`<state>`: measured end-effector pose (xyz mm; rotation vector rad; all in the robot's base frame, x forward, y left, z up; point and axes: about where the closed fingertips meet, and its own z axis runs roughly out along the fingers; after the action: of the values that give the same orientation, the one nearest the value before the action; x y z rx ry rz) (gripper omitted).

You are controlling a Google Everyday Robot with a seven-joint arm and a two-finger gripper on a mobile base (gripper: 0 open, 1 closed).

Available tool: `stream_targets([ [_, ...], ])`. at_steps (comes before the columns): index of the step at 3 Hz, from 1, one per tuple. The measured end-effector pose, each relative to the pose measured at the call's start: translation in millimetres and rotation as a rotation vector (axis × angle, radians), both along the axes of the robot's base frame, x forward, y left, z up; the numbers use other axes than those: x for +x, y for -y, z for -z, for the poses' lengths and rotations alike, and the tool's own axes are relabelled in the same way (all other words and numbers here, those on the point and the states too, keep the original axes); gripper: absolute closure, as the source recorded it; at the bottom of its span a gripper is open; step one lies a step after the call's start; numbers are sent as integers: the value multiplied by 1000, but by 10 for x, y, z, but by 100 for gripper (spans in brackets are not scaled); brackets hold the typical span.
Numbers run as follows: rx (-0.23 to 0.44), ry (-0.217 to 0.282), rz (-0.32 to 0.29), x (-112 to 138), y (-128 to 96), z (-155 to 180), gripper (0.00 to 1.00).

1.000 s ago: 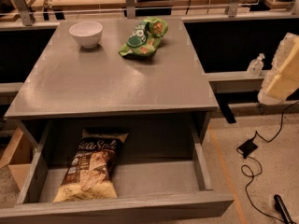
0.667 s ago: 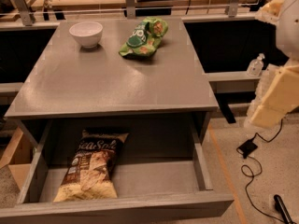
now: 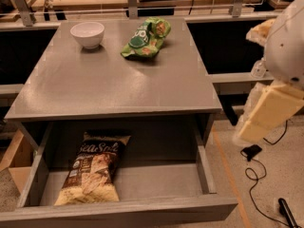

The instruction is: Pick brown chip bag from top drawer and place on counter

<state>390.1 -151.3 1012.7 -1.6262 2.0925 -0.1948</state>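
The brown chip bag (image 3: 92, 170) lies flat in the left half of the open top drawer (image 3: 142, 208), with its "Sea Salt" lettering facing up. The grey speckled counter (image 3: 109, 80) is above the drawer. My arm (image 3: 280, 80) shows at the right edge as a white rounded joint and cream gripper fingers, to the right of the counter and well away from the bag. The gripper itself is in view, open.
A white bowl (image 3: 87, 33) stands at the counter's back left. A smaller green bag (image 3: 145, 37) lies at the back middle. A black cable and plug (image 3: 251, 152) lie on the floor to the right. A cardboard box (image 3: 14, 160) sits left of the drawer.
My arm has come further into view from the right edge, with the white joint now showing large. The bag, bowl, green bag and drawer have not moved.
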Motion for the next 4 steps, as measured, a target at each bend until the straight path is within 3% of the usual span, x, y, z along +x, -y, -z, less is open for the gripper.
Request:
stream_targets([
  [2,217,-174,24,190,-139,1060,0],
  [3,335,-254,61,266,-337,1519,0],
  [4,395,-283,103,274,-520,1642,0],
])
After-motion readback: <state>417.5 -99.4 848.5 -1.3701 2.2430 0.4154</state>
